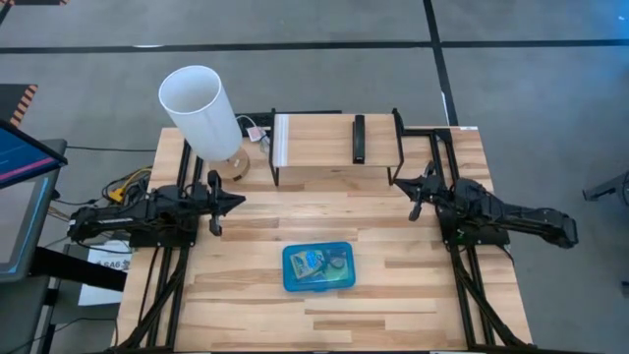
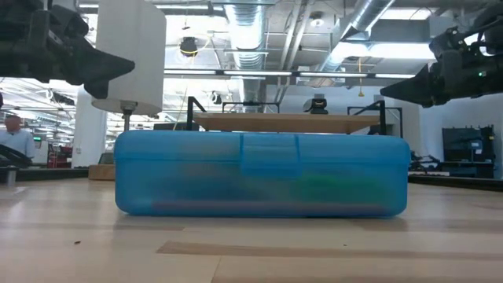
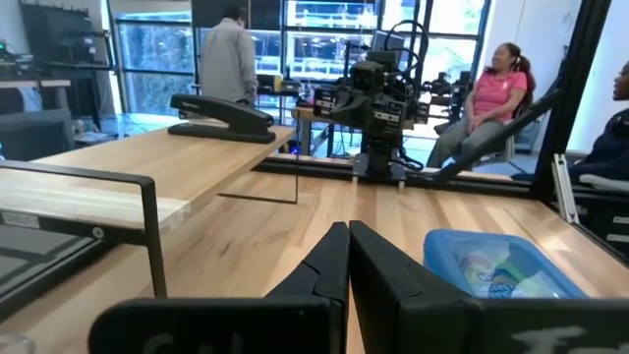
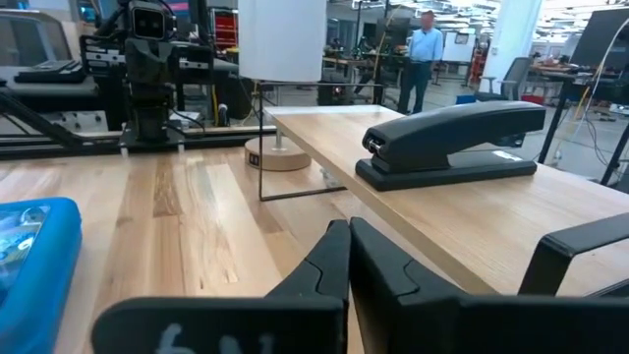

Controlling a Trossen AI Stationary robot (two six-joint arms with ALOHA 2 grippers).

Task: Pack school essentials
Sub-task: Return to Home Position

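Note:
A blue translucent plastic case (image 1: 318, 267) lies closed on the table near its near edge, filling the low view (image 2: 261, 174). Through its lid I see green and yellow stationery inside (image 1: 313, 264); the single items cannot be told apart. My left gripper (image 1: 239, 201) hangs shut above the table's left side, left of the case and clear of it (image 3: 346, 254). My right gripper (image 1: 404, 184) hangs shut above the right side, also clear (image 4: 346, 252). No stationery lies loose on the table.
A wooden shelf on black metal legs (image 1: 336, 147) stands at the far middle, with a black stapler (image 1: 359, 139) on top. A white lamp (image 1: 202, 111) stands at the far left. People show in the room beyond the table (image 3: 496, 90).

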